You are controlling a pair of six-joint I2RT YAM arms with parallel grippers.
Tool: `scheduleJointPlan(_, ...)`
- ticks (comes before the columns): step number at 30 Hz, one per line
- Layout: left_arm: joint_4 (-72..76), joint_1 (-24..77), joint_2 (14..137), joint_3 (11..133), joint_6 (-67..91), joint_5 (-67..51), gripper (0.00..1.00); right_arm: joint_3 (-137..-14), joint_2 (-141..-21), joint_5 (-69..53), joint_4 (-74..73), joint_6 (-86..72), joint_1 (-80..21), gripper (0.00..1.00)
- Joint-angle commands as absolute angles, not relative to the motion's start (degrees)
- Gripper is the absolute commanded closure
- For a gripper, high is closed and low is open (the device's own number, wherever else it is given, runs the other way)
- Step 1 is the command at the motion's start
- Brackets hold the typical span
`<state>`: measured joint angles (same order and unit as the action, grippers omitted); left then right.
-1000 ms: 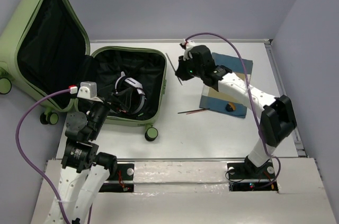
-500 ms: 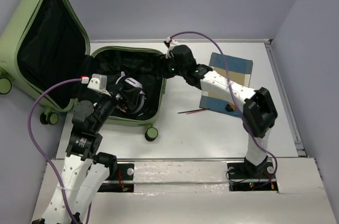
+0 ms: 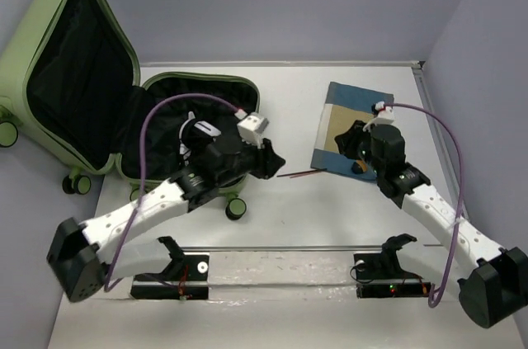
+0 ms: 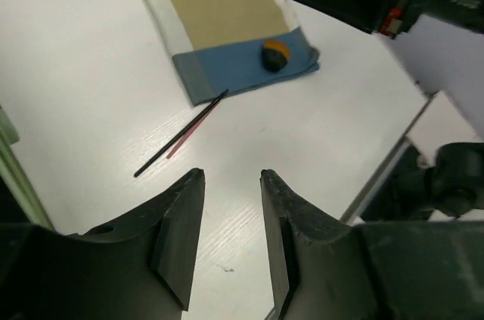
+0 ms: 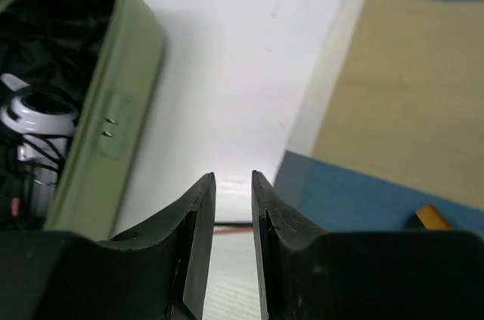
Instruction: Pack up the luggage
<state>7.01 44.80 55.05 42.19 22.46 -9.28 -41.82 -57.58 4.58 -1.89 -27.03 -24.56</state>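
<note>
The light-green luggage [image 3: 244,97] lies open at the left, lid [image 3: 33,44] propped up, with white headphones [image 3: 205,129] on its black lining. My left gripper [image 3: 275,161] reaches just right of the case, well above the table; in the left wrist view the left gripper [image 4: 231,174] is open and empty, a black and a red stick [image 4: 181,138] ahead of it. My right gripper [image 3: 352,141] hangs over the folded blue-and-tan cloth [image 3: 363,106]. In its wrist view the right gripper [image 5: 233,176] is open a narrow gap with nothing in it, and the sticks [image 5: 231,225] lie beyond.
A small orange-and-black object [image 3: 359,167] rests on the cloth's near blue edge [image 4: 242,70]. The luggage's green wall [image 5: 113,131] and the headphones [image 5: 30,108] show at the left of the right wrist view. A wheel [image 3: 235,209] sticks out at the case's near corner.
My left arm swung from inside the luggage out to the right over the table, its jaws narrowing. My right gripper carried a thin stick to the luggage and came back over the cloth without it.
</note>
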Motion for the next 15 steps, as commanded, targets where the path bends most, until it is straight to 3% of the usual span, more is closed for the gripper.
scheduleJointPlan(1, 6.95, 54.12, 68.44, 49.56, 15.31, 11.46, 0.54, -33.77, -51.87, 6.50, -1.49, -29.70, -22.41, 0.68)
scheduleJointPlan(7, 9.57, 55.20, 85.32, 56.24, 9.06, 9.86, 0.53, -31.55, -46.67, 8.00, -3.16, -28.21, -19.61, 0.68)
scheduleJointPlan(10, 10.81, 55.11, 91.91, 58.70, 5.64, 7.83, 0.45, -31.38, -46.67, 7.03, -3.16, -28.21, -19.60, 0.69)
scheduleJointPlan(15, 9.23, 55.11, 102.37, 64.59, 2.55, 5.19, 0.45, -31.20, -48.08, 6.24, -2.81, -28.12, -19.08, 0.69)
